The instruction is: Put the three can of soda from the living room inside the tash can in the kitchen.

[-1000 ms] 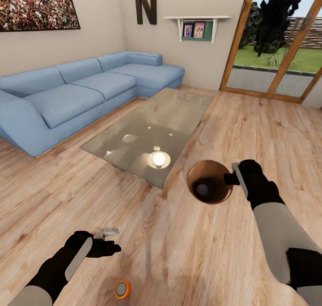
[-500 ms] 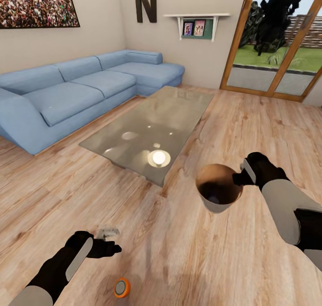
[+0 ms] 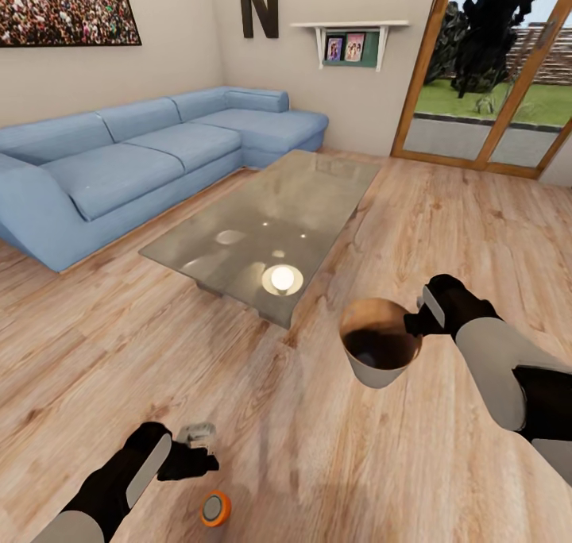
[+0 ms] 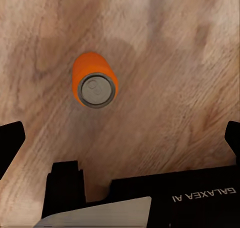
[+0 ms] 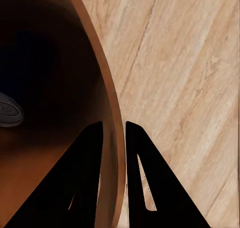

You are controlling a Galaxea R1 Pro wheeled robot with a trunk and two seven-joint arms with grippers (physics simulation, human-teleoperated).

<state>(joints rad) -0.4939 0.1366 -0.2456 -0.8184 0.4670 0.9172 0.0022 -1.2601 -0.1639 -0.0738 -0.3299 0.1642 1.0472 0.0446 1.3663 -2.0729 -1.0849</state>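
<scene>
The round copper-brown trash bin is pinched at its rim by the right gripper, while an upright orange soda can is hovered over by the spread-open left gripper.

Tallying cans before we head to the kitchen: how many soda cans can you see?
2: one can upright on the floor under the left gripper; another's grey top inside the bin. More may be hidden there.

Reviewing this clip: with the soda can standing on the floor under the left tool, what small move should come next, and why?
Probably lower the left tool straight down around the soda can. The can stands upright on the wood floor, and the left wrist view looks down on its grey top with the fingers spread wide apart. The right tool already pinches the trash can by its rim.
</scene>
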